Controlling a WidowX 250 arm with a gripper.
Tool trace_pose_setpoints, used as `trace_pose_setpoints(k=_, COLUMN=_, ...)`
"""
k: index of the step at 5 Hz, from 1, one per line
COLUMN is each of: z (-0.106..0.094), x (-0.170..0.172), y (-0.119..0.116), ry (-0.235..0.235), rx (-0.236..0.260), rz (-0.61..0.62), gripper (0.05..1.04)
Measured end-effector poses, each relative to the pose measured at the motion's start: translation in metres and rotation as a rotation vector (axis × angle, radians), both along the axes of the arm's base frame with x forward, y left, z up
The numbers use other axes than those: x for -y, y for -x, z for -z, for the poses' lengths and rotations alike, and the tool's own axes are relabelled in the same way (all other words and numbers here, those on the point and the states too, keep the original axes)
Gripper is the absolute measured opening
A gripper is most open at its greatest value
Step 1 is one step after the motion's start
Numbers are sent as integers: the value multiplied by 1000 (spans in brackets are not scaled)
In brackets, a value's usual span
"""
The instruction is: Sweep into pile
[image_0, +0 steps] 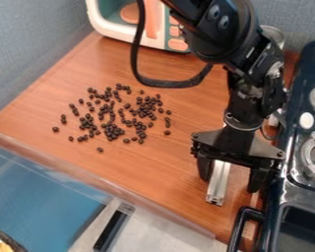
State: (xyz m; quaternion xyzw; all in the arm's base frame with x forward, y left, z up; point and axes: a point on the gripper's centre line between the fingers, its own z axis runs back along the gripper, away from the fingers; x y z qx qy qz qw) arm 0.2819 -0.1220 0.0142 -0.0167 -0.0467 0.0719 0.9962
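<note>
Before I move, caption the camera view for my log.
Dark beans scattered loosely over the wooden counter, the tool lying beside them, no pile yet.

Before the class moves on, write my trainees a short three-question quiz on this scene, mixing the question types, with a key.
1. True or false: the dark beans form one tight heap.
2. The beans lie on: a) the stove; b) the wooden surface; c) the toy microwave.
3. Are the fingers of the gripper spread apart or pressed together?

Key: 1. False, they are scattered; 2. b; 3. Spread apart.
</note>
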Motion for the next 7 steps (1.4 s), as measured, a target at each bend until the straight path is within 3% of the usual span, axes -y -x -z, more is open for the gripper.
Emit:
trace_pose_setpoints(k=2, z=-2, x=-7, y=-13, ry=9, rx=12, rz=-27, gripper=999)
trace_pose_setpoints(k=3, z=-4, x=-5, y=-20, ry=16, rx=21, rz=-36, gripper=945)
trace_pose_setpoints(k=5, z=3, x=-4, y=-16, ry=32, rx=-7, rz=-88, gripper=387)
trace_pose_setpoints(k=6, z=3, x=-1, y=-4, ry=31, rx=-28, rz=-103, gripper=375)
trace_pose_setpoints(k=7, z=-16, x=3, y=9, ry=80, rx=-55, rz=-160, gripper=375)
